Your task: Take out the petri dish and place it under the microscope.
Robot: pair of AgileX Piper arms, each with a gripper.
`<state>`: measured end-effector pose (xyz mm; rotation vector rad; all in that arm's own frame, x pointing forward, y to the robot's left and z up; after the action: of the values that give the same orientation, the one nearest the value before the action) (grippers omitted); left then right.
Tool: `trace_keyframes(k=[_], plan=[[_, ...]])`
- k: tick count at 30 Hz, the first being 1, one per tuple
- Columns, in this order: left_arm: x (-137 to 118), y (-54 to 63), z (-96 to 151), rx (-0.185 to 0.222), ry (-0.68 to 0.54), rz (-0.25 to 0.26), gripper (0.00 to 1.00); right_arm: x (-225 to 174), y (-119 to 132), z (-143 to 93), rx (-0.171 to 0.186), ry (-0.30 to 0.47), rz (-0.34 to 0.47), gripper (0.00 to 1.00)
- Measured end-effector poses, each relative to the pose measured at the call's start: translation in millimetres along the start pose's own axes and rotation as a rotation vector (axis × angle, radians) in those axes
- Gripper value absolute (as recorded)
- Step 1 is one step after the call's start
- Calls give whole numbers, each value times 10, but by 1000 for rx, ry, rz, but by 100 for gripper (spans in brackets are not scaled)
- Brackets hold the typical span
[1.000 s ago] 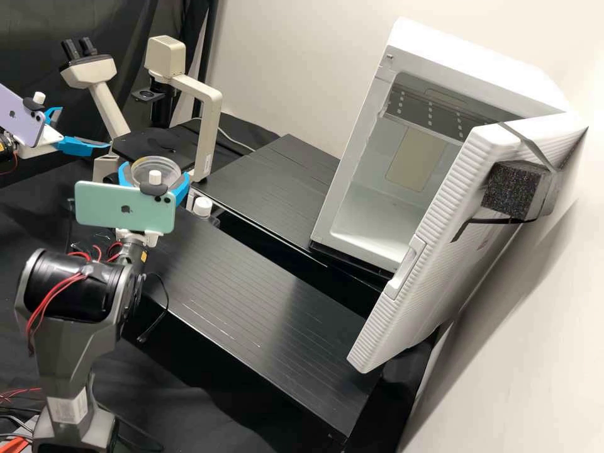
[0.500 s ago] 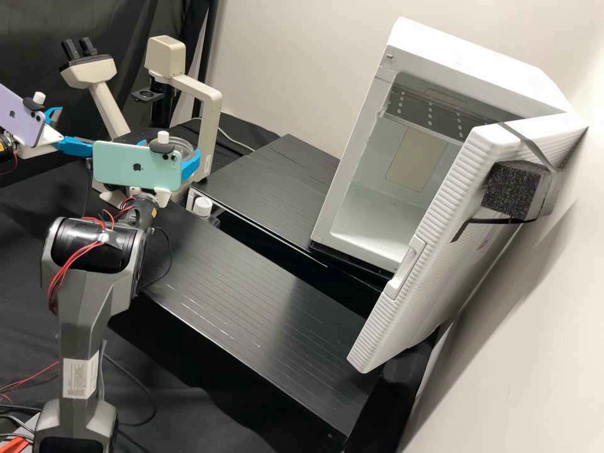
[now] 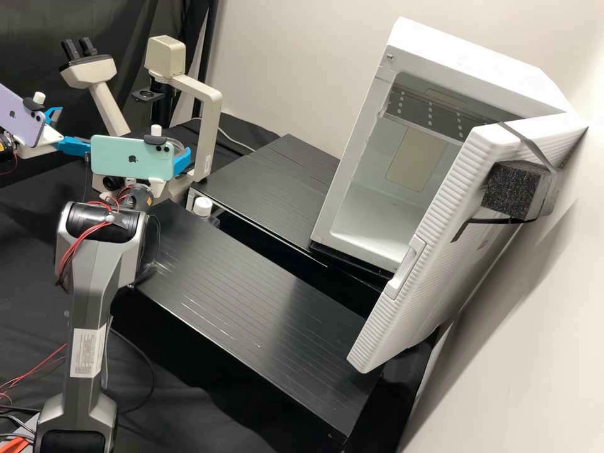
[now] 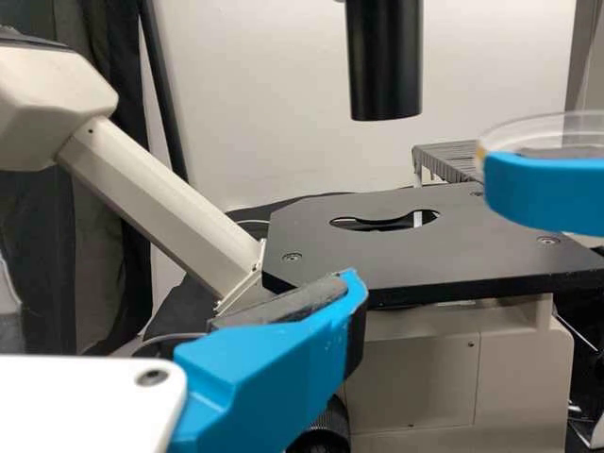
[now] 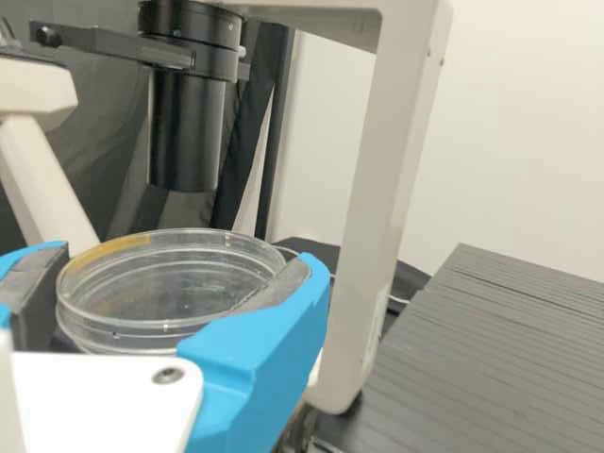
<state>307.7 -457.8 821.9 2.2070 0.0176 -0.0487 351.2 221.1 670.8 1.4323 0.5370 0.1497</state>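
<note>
A white-capped bottle (image 3: 202, 207) stands near a grooved black platform (image 3: 251, 283).

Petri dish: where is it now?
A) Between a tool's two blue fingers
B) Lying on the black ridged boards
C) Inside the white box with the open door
A, because in the right wrist view the petri dish sits between the blue fingers of the right tool.

No wording is legible. A white printed label (image 3: 87, 352) is affixed to the right arm (image 3: 116, 258). A dark logo (image 3: 133, 159) marks the back of the mint-green phone (image 3: 110, 154); another logo (image 3: 12, 114) marks the lilac phone (image 3: 26, 129). A small pale label (image 3: 207, 163) lies low on the microscope's upright pillar (image 3: 208, 123).
</note>
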Motion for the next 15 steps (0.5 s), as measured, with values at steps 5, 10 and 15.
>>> trace_keyframes(k=[5, 10, 15], plan=[[0, 0, 0, 0, 0, 0, 100, 141, -19, 4, 19, -11, 5, 0], [0, 0, 0, 0, 0, 0, 100, 273, -85, 0, 39, -26, -7, 0], [0, 0, 0, 0, 0, 0, 100, 416, -103, -20, 48, -33, -20, 0]])
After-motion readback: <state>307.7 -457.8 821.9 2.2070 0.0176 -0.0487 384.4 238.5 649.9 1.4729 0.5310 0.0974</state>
